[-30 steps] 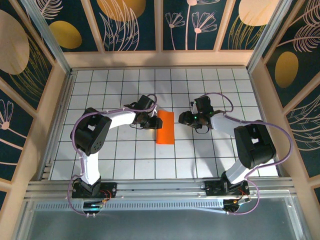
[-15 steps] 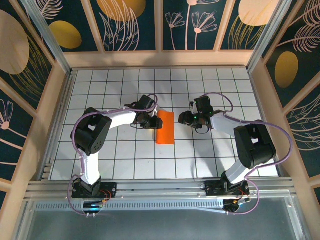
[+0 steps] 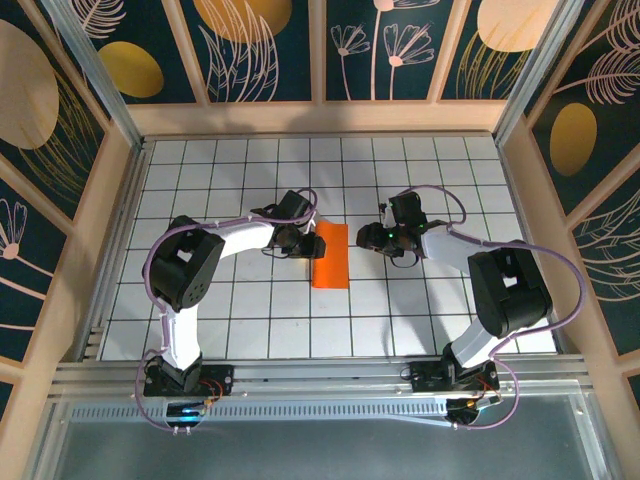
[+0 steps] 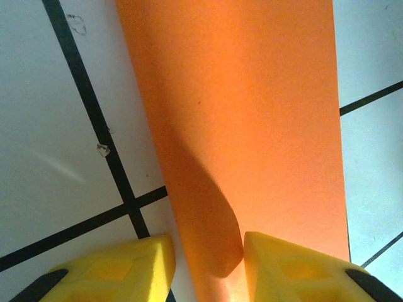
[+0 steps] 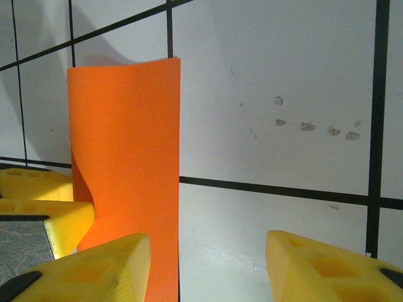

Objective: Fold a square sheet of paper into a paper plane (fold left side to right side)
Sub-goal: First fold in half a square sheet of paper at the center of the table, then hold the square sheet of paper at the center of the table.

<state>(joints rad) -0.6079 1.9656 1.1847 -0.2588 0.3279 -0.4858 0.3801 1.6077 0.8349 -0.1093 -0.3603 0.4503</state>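
1. Thin bright orange paper sheet (image 3: 331, 255) lies on the white black-gridded bench (image 3: 230, 300) as a narrow rectangle, between the two end effectors.
2. Long axis: from the top it runs nearly straight away from the arm bases, leaning only slightly. Short ends face the far wall and the near rail, long edges face the arms.
3. Look: plain matt orange, no print, straight clean edges, square corners. In the left wrist view the orange paper sheet (image 4: 252, 113) carries a curved shadow close to the fingers. In the right wrist view the orange paper sheet (image 5: 126, 163) bows up along the long edge on the left arm's side, and the end edge there is a little wavy. The other long edge lies flat. Can't tell which long edge is the fold.
4. Left end effector (image 3: 301, 243) sits right at the sheet's left long edge, toward the far half. Wrist view: left end effector (image 4: 210, 255) has its yellow fingers (image 4: 119, 270) narrowly parted, with the sheet's edge running into the gap. One finger overlaps the orange, the other is over white bench. Not pinched flat as far as the view shows.
5. Right end effector (image 3: 374, 238) is off the sheet's right edge, clear of it from the top. Wrist view: right end effector (image 5: 208, 251) stands wide with bare bench in the gap. The sheet's flat edge lies just beside one yellow finger (image 5: 94, 270). Holding nothing.
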